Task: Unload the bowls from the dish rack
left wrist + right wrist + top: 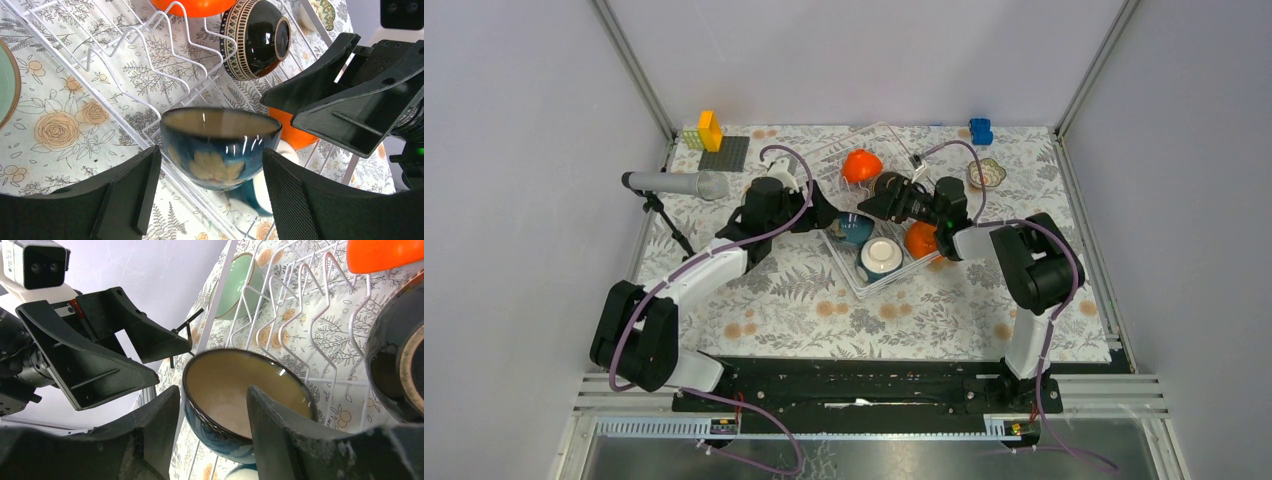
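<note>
The white wire dish rack [902, 150] stands mid-table. A teal blue bowl [856, 228] sits at its left side. My left gripper [832, 222] is open with that bowl [220, 150] just beyond its fingertips. My right gripper [869, 205] is open at the same bowl's [235, 385] rim, opposite the left one. The rack also holds two orange bowls [861, 165] [921, 240], a dark brown bowl [887, 185] and a cream-white bowl [880, 255]. A mint green bowl [240, 285] lies outside the rack's left. A small patterned bowl [986, 173] sits on the table at the right.
A microphone [674, 185] on a stand is at the left. A yellow block [709, 130] stands on a dark grey baseplate [727, 155] at the back left. A blue block [980, 130] is at the back right. Frame posts and walls enclose the table.
</note>
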`<state>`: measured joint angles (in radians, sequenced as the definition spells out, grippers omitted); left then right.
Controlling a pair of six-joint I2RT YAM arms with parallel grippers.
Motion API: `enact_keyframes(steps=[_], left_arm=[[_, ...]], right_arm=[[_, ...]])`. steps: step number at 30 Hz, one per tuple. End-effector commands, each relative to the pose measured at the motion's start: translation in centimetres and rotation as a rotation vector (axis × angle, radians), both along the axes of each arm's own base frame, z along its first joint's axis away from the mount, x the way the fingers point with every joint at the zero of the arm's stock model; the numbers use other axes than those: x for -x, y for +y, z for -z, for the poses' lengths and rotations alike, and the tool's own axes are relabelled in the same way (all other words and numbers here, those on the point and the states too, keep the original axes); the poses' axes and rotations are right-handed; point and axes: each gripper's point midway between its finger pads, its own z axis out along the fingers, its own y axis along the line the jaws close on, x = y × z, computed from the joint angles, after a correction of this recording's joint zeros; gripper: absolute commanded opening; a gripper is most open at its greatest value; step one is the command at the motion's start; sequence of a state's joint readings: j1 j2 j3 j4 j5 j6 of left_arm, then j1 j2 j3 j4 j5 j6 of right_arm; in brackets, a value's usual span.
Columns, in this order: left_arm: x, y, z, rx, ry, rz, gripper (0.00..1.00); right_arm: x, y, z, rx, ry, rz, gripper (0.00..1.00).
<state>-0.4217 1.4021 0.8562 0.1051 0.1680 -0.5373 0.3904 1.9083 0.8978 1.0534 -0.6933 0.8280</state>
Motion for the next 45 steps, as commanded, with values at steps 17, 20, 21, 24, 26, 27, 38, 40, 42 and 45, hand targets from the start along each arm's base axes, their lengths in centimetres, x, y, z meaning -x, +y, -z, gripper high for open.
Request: enact_keyframes(steps=[17, 20, 21, 24, 26, 27, 38, 40, 42, 45], left_arm=[[1.6, 0.9, -1.5, 0.046, -0.046, -0.022, 0.74], [1.8, 1.2, -1.9, 0.056, -0.064, -0.038, 0.74], [1.9, 1.3, -2.1, 0.058, -0.071, -0.042, 0.74], [2.1, 1.7, -2.3, 0.058, -0.079, -0.056, 0.74], [2.1, 2.0, -2.4, 0.058, -0.09, -0.072, 0.74], [2.1, 2.1, -2.4, 0.063, -0.093, -0.08, 0.75], [2.5, 3.0, -2.9, 0.089, -0.11, -0.134, 0.75], [2.6, 3.3, -3.0, 0.088, -0.118, -0.146, 0.75], [2.8, 3.5, -3.1, 0.088, -0.123, -0.153, 0.75], [3.0, 3.7, -3.1, 0.083, -0.12, -0.157, 0.75]], right_arm=[[-1.7, -1.6, 1.1, 0.387, -0.07, 0.063, 0.79], [-2.5, -3.0, 1.1, 0.457, -0.02, 0.152, 0.8], [-2.7, -3.3, 1.0, 0.474, 0.002, 0.175, 0.79], [-2.5, -3.9, 1.6, 0.516, 0.121, 0.206, 0.75], [-1.6, -3.8, 2.3, 0.549, 0.217, 0.19, 0.72], [-1.2, -3.7, 2.6, 0.573, 0.247, 0.183, 0.72], [0.3, -4.1, 3.6, 0.753, 0.398, 0.274, 0.56], [0.5, -3.8, 3.6, 0.759, 0.398, 0.272, 0.55], [0.8, -3.5, 3.6, 0.769, 0.397, 0.264, 0.56], [1.3, -3.0, 3.9, 0.799, 0.409, 0.246, 0.55]])
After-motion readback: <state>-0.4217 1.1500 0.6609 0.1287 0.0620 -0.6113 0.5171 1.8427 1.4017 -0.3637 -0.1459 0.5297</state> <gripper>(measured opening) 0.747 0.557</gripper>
